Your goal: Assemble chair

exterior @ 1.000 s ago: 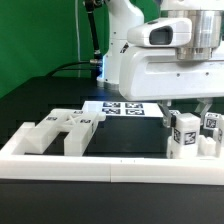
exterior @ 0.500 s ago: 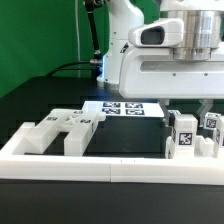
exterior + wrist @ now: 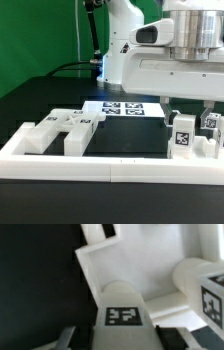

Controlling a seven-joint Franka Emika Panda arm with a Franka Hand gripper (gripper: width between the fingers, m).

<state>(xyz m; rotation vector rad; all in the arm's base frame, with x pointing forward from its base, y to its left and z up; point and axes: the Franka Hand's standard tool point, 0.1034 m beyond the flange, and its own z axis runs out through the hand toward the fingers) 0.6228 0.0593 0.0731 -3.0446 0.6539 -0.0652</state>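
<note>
Exterior view: the hand (image 3: 189,112) hangs over a chunky white plastic tagged chair block (image 3: 184,136). The block stands on a white plastic panel just behind the long low white border rail (image 3: 100,165), at the rail's end on the exterior view's right. More white chair pieces (image 3: 62,130) sit behind the rail's other end.

Wrist view: the fingers have closed. The tagged chair block (image 3: 122,308) lies between them, so I judge it is gripped. To grasp well, centre on the block and descend straight. Close only once both fingers flank its sides, clear of the rounded white part (image 3: 198,274) beside it.
</note>
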